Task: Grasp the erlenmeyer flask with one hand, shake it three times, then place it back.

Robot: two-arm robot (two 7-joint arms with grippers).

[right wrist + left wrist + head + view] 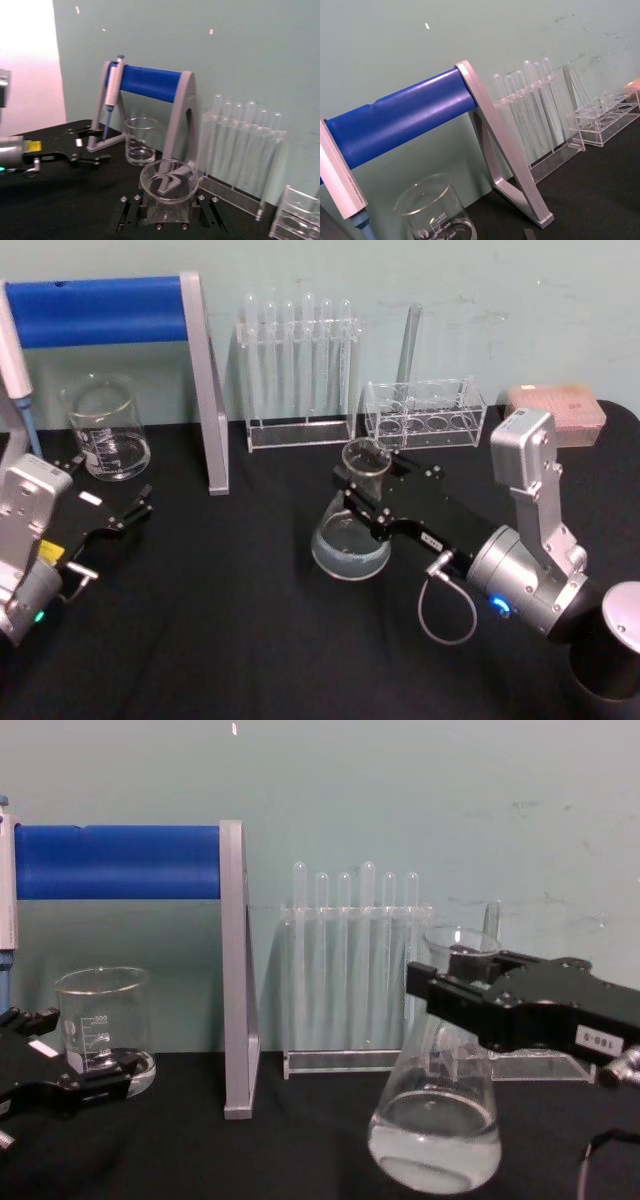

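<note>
Now the neck of the clear glass conical erlenmeyer flask (350, 542), tilted at the middle of the black counter (250, 625), is clamped by the black right claw (360, 502). The left claw (135, 508) is parked open, empty, near a clear glass beaker (105, 430).

- Black worktop (250, 640) runs right up to the pale green wall, and most of the glassware lines that far edge.
- Far left corner: a clear beaker (105, 430) stands upright with a little liquid in it.
- Just beside it, the grey foot of the blue-barred stand (212, 390) is planted on the worktop.
- Along the far edge, a clear rack of test tubes (300, 425), then a lower clear rack (425, 418).
- Far right corner: a pink box (555, 410).
- Mid-worktop, the erlenmeyer flask (350, 545); whether its base touches is unclear.
</note>
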